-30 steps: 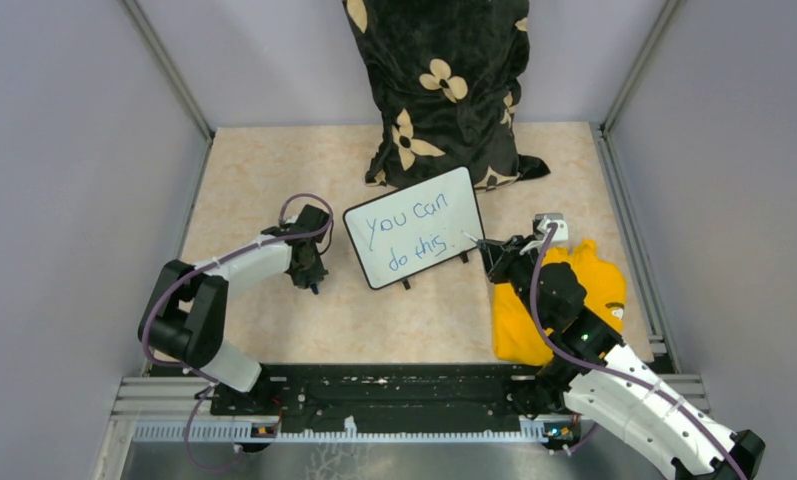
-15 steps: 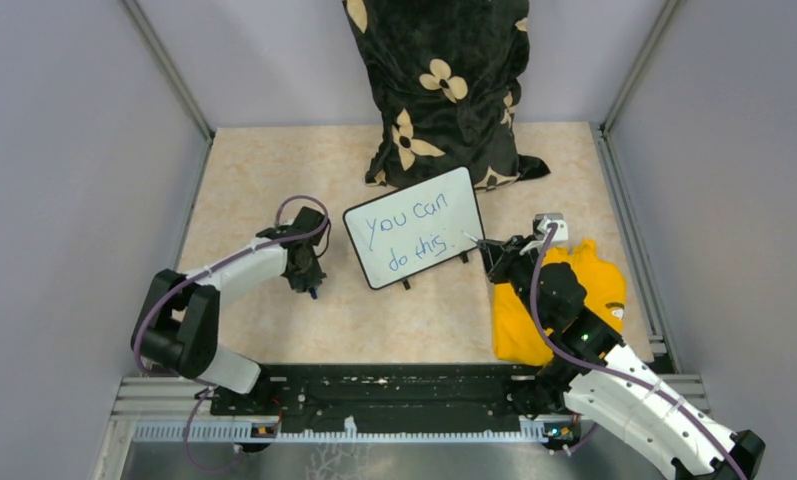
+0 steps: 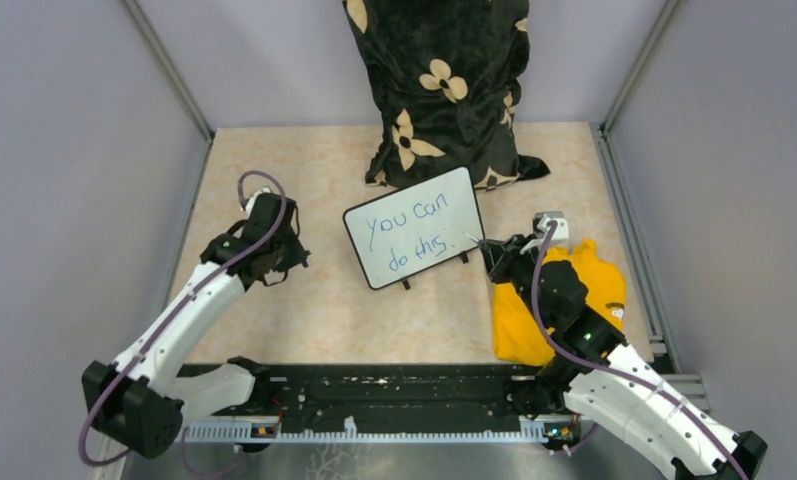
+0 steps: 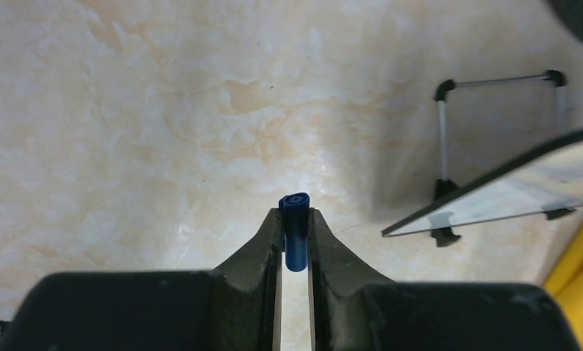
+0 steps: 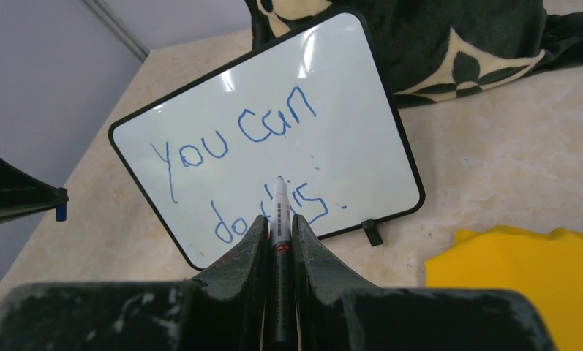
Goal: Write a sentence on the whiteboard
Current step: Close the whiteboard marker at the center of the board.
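**Two grips full, one sentence at risk**

Both grippers are occupied. The right gripper (image 5: 278,225) has its fingers clamped on the barrel of a marker (image 5: 279,201), tip pointing forward. The whiteboard (image 5: 347,80) stands propped at a tilt on small black feet just ahead of it. From the wrist view the tip overlaps the word "this"; whether it touches the surface cannot be told.

The left gripper (image 4: 294,219) is pinched on a small blue cap (image 4: 296,238) above bare table (image 4: 127,110), with the board's edge ahead and to its right, well apart.

Likely hazards:
- Any forward drift of the right gripper would probably drag a stray stroke through the sentence (image 3: 404,222) or smear its ink.
- A harder push could slide or topple the lightly propped board.
- The cap is held by little more than the fingertips, so it could slip.
- The yellow cloth (image 5: 515,270) to the right gripper's right may snag the arm.

Readable writing: "You can do this." in blue, on two lines. Fine print on the marker barrel is too small to read.
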Controlling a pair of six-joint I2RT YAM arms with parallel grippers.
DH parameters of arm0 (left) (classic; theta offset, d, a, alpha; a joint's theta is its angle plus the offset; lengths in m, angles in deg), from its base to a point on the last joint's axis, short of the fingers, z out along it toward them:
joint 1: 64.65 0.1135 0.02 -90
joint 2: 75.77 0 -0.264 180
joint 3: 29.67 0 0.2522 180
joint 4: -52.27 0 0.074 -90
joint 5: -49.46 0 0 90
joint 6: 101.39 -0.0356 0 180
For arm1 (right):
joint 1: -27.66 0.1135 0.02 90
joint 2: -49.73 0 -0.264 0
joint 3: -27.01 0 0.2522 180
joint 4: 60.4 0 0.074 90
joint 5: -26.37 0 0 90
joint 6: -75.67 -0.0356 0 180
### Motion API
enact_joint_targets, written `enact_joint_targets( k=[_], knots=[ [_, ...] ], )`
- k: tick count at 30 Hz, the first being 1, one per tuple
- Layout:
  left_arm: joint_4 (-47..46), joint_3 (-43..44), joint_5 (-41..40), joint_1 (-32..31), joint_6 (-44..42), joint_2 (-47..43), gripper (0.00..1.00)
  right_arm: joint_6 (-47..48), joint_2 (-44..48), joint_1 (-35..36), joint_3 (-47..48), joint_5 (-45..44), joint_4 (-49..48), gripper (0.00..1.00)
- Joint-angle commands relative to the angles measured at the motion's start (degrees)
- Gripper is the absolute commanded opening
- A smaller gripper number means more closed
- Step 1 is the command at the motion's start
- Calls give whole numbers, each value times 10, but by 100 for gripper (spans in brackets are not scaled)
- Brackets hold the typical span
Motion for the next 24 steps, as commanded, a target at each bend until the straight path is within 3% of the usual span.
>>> enact_joint_targets(
  k=[1, 8, 14, 18, 24],
  knots=[
    [-40, 21, 35, -1, -45, -75, 0, 17, -6, -6, 61, -1, -17, 0],
    [-198, -20, 161, -1, -103, -194, 0, 29, -59, -7, 126, 30, -49, 0],
    [-336, -77, 260, -1, -75, -262, 0, 40, -116, 19, 186, 37, -127, 0],
    [-407, -102, 287, -1, -31, -284, 0, 93, -133, 99, 199, -32, -210, 0],
    [-535, -137, 299, -1, 51, -304, 0, 258, -153, 282, 172, -156, -381, 0]
  ],
)
